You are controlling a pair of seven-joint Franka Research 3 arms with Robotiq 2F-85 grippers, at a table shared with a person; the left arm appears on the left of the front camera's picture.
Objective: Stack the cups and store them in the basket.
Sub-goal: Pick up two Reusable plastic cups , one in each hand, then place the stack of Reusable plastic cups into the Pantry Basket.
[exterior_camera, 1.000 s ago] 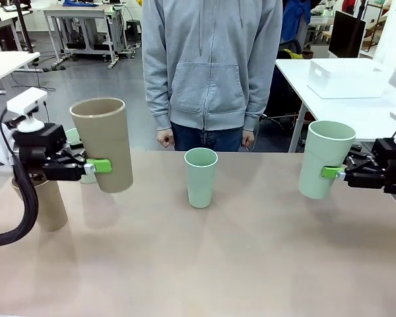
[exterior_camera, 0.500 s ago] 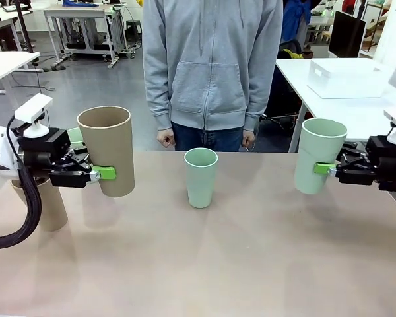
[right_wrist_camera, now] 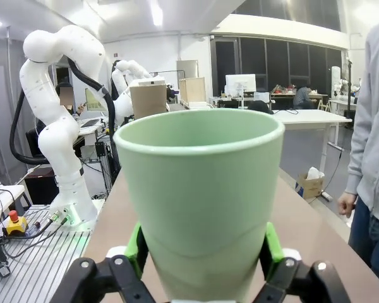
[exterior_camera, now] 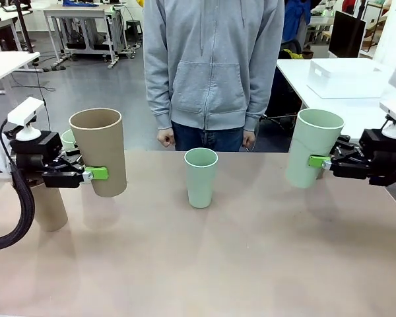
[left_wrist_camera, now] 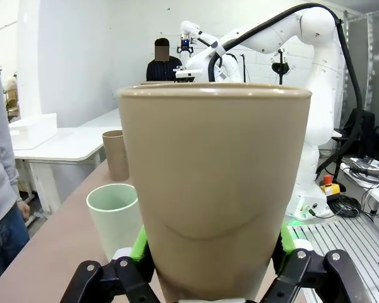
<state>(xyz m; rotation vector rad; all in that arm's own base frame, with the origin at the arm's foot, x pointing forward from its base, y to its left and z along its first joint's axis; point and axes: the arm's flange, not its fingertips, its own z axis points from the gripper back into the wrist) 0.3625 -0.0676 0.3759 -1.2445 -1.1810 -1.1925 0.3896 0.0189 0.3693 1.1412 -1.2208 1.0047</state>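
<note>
Now grasping brown cup (exterior_camera: 100,146) in left gripper (left_wrist_camera: 213,242) and green cup (exterior_camera: 311,142) in right gripper (right_wrist_camera: 205,247), having shifted the latter inward, probably lining up over middle cup (exterior_camera: 200,183).

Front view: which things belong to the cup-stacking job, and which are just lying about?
Job:
held brown cup
held mint cup
standing brown cup
centre mint cup
white bin, probably the basket

Lying about:
dark monitor
black cable on the floor

one cup (exterior_camera: 200,178) stands on the table (exterior_camera: 204,264) between the two grippers.
</note>
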